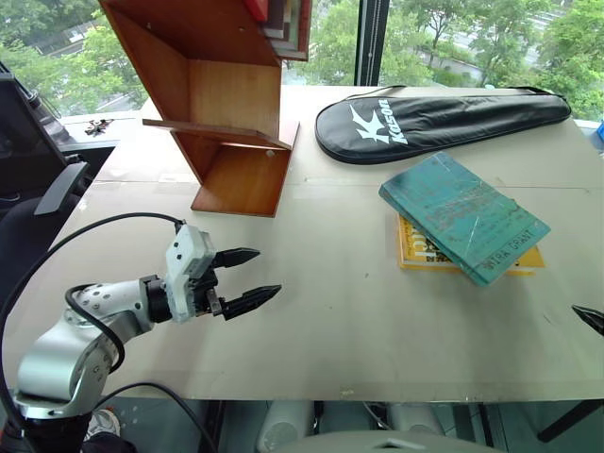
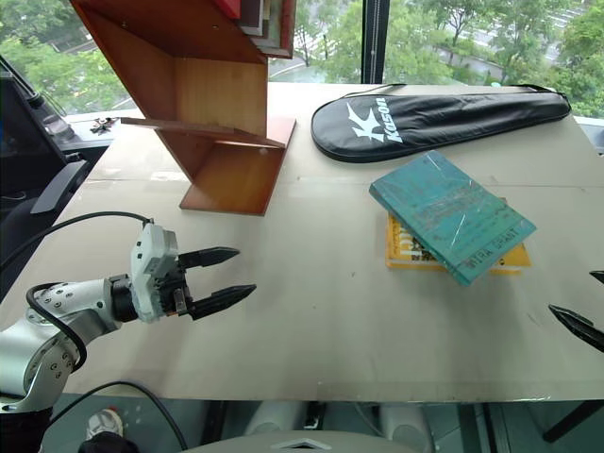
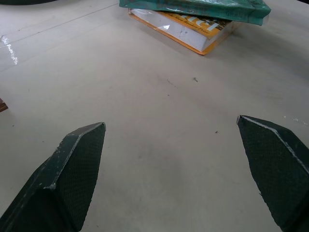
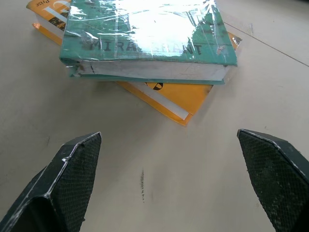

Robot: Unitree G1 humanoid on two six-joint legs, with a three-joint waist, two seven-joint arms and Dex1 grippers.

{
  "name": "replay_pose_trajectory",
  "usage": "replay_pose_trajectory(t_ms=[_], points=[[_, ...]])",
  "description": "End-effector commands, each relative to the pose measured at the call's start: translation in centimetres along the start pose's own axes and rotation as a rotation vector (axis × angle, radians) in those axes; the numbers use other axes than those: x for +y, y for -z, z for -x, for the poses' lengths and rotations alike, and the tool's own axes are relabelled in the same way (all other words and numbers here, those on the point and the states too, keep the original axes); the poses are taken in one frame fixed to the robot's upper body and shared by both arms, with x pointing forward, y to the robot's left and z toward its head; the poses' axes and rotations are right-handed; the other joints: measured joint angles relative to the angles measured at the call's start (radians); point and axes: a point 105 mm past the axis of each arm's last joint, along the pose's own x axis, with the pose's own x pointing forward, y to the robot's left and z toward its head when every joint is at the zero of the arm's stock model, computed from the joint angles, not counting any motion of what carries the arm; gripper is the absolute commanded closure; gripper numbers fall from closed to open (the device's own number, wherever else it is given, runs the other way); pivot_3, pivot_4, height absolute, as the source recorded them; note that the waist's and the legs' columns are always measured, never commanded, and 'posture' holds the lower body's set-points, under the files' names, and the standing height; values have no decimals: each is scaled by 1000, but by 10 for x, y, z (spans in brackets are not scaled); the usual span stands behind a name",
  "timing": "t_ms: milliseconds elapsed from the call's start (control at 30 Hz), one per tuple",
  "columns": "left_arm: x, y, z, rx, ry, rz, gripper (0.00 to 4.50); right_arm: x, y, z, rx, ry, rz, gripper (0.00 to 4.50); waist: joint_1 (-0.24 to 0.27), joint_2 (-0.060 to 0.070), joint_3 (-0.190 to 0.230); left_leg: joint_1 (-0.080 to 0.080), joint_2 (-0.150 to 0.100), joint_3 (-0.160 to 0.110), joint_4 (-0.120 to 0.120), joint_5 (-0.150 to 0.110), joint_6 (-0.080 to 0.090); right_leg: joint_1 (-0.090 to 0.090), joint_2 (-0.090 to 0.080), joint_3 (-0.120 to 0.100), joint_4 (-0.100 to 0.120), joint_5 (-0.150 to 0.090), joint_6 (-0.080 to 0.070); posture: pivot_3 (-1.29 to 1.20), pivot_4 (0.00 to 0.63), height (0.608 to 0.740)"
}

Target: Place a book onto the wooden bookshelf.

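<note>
The teal-green book (image 1: 462,215) lies flat at the table's right, stacked askew on a yellow book (image 1: 412,247). In the right wrist view the book (image 4: 145,34) is wrapped in clear film and sits just beyond my right gripper (image 4: 168,134), which is open and empty. That gripper's fingertips (image 2: 566,321) peek in at the table's right edge. My left gripper (image 1: 267,272) hovers open and empty over the front left of the table, pointing right toward the books (image 3: 193,9). The wooden bookshelf (image 1: 226,104) stands at the back left, its lower shelves bare.
A black racket bag (image 1: 444,118) lies along the back right of the table. Several books (image 1: 283,19) stand on the bookshelf's upper level. A black chair (image 1: 33,160) is off the table's left side. Bare tabletop (image 1: 330,283) spans between my grippers.
</note>
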Motion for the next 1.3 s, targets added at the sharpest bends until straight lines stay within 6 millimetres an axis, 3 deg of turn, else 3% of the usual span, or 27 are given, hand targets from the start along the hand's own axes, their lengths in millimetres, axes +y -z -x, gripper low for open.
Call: replay_pose_trajectory(t_ms=[33,133,200,233,333,400,567,667,867,933,1100,1300], points=[[-2,-21,-3,-57,30,-69,0,-1,-22,-7,-21,84,76,19,0,0,0,0,0,0,0,0,0,0,0,0,0,0,0,0,150,740],[-13,-47,-13,-147,99,-106,0,4,-58,-23,-69,134,66,19,-2,1,0,-1,0,0,0,0,0,-1,0,0,1,0,0,0,150,740],[-19,-55,-16,-165,137,-130,0,8,-72,-30,-82,66,-9,19,-3,2,0,0,0,1,0,0,0,-1,0,1,1,0,0,0,150,740],[-23,-58,-17,-171,157,-146,0,4,-75,-34,-74,84,-31,264,-3,1,0,0,0,1,0,0,0,-1,0,1,1,0,0,0,150,740],[-33,-67,-18,-198,198,-178,0,-7,-83,-50,-17,123,-50,1191,-1,1,1,-1,0,1,0,0,0,-1,1,0,0,2,3,0,150,740],[-39,-71,-19,-213,216,-193,0,-16,-88,-66,32,152,-10,2219,0,0,1,-2,-1,1,0,0,-1,-1,1,0,-1,2,3,0,150,740],[-51,-73,-23,-226,246,-210,0,-66,-86,-120,197,342,118,4469,-12,1,3,-2,-1,2,0,2,-2,-1,1,0,-3,0,-1,0,150,740],[-57,-73,-24,-232,242,-203,0,-80,-89,-148,209,347,121,4469,-18,1,3,-3,-1,2,0,3,-4,-2,1,0,-4,2,2,0,150,740],[-58,-69,-26,-241,205,-186,0,-93,-90,-175,228,271,138,4469,-19,2,3,-18,-2,3,0,3,-5,-17,1,0,-3,3,4,0,150,740],[-59,-67,-24,-237,194,-182,0,-87,-93,-184,223,200,125,4469,-24,2,3,-18,-2,3,0,3,-5,-17,1,0,-4,3,4,0,150,740],[-57,-60,-21,-226,158,-163,0,-51,-101,-194,212,-10,144,4469,-26,2,3,-18,-2,2,-1,3,-5,-17,1,0,-3,3,4,0,150,740],[-55,-56,-21,-212,154,-164,0,-18,-105,-198,186,-83,152,4469,-24,2,3,-17,-2,2,0,3,-5,-17,1,0,-1,3,4,0,150,740]])
